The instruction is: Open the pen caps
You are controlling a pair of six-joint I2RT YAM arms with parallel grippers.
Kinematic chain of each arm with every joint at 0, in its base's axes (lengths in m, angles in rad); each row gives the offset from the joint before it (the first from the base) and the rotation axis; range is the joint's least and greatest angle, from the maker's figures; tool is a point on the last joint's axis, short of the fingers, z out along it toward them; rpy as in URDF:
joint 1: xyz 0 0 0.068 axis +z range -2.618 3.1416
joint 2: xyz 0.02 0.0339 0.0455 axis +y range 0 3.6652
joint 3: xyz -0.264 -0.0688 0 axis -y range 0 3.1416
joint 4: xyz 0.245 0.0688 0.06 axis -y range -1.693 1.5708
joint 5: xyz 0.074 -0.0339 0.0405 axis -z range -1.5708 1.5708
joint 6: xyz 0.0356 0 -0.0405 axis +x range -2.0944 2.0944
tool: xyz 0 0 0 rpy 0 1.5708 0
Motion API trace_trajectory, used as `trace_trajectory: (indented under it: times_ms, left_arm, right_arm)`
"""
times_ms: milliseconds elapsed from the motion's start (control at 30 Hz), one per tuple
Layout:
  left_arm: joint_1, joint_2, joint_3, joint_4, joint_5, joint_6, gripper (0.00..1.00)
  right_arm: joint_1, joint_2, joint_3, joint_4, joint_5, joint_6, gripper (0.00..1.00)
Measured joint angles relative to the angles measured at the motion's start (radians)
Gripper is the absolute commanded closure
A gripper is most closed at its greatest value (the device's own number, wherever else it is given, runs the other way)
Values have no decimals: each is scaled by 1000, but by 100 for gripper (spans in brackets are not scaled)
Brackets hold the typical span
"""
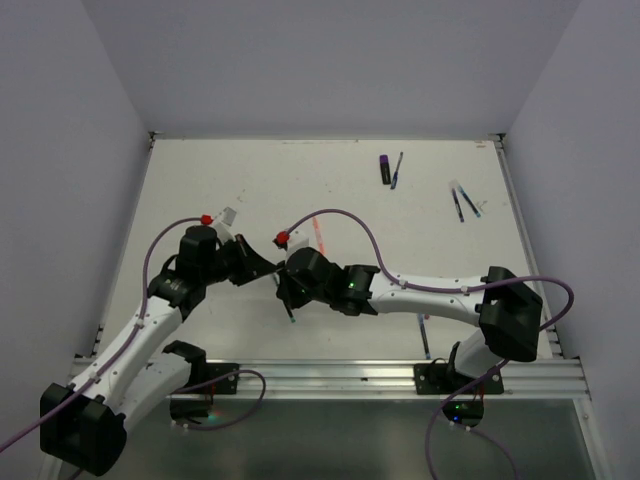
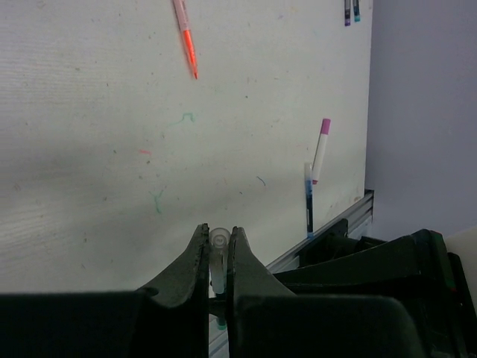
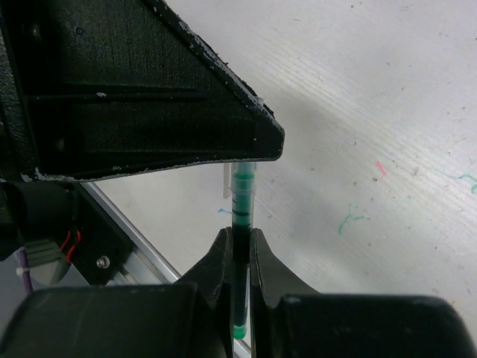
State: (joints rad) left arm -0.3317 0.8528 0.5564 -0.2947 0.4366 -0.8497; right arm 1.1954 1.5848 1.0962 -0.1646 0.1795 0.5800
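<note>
**Both grippers clamped on one pen, mid-table**

Black fingers fill the front of each wrist view, and both pairs are pinched tight on the same thing. The left arm rises from its base and bends inward, so the left gripper (image 2: 218,233) points across toward its partner. The right arm stretches low and long to its left, and the right gripper (image 3: 238,237) meets the left one almost tip to tip above the table (image 1: 200,180).

Between them sits a green-ink pen (image 3: 242,198). The right fingers squeeze its barrel. Its long axis runs straight out along those fingers and up under the left gripper's black finger, with the green end back toward the right wrist. The left fingers grip the clear cap (image 2: 218,242), whose round end faces that wrist camera. From above, the pen's free end sticks out of the right gripper toward the near edge.

Well beyond the left fingertips lies an orange-red pen (image 2: 186,33), its tip pointing back at them. Ahead and to their right, a pink-capped pen (image 2: 320,149) and a blue pen (image 2: 308,201) lie close together. A purple marker (image 1: 384,168) lies far past both grippers.
</note>
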Motion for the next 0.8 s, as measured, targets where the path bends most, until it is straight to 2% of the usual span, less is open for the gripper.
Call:
trace_trajectory:
  times_ms: [133, 233, 367, 533, 633, 800]
  left_arm:
    - [-3, 36, 63, -70, -42, -3, 100]
    - [3, 161, 200, -164, -66, 22, 100]
    - [87, 317, 399, -122, -83, 35, 100]
    - [155, 354, 515, -86, -86, 72, 100]
    - [156, 350, 512, -88, -86, 100, 100]
    - [156, 299, 404, -108, -109, 160, 100]
  right_arm:
    - [8, 0, -5, 24, 18, 16, 100]
    - [11, -4, -27, 73, 58, 35, 100]
    - [72, -11, -113, 47, 37, 69, 100]
    - [109, -90, -217, -28, 32, 94, 100]
    - [54, -167, -218, -70, 32, 83, 100]
    - [-176, -236, -180, -109, 10, 19, 100]
